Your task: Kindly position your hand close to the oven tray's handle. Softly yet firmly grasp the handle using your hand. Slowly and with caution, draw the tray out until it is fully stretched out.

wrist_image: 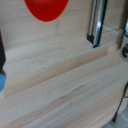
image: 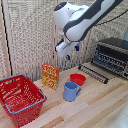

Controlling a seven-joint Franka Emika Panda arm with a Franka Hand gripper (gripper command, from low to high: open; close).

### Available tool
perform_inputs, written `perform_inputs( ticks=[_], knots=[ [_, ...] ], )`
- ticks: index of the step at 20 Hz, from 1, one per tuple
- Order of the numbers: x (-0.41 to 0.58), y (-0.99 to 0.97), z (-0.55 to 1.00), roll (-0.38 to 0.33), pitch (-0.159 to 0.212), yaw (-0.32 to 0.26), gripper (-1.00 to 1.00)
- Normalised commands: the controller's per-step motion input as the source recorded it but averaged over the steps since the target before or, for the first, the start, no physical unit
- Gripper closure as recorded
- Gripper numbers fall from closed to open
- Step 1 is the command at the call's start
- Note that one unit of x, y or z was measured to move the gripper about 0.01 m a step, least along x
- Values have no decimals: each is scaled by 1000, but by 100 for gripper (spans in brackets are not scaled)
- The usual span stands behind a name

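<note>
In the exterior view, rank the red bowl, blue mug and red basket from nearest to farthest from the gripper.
From the gripper:
1. Red bowl, just below it.
2. Blue mug, in front of the bowl.
3. Red basket, far toward the exterior view's left.

Arm: bulky white rounded shells, dark grey/black segment along the upper link, thin black cable trailing off it. Claw [image: 68, 54]: white blocky body, two short fingers with blue tips. Wrist view shows one blurred dark finger [wrist_image: 2, 65], blue-tipped.
</note>
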Motion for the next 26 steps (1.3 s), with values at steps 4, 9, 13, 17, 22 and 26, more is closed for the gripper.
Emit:
perform_inputs(
  ticks=[4, 9, 13, 17, 22, 26],
  knots=[
    [-52, -357, -134, -362, 0, 88, -100],
    [0, -622, -257, -294, -1, 47, -100],
    [46, -648, -171, -281, -16, 22, -100],
    [199, -586, -36, -255, -21, 2, -100],
    [215, -760, -6, -223, -17, 0, -100],
    [241, -816, -4, -191, -24, 0, -100]
  ],
)
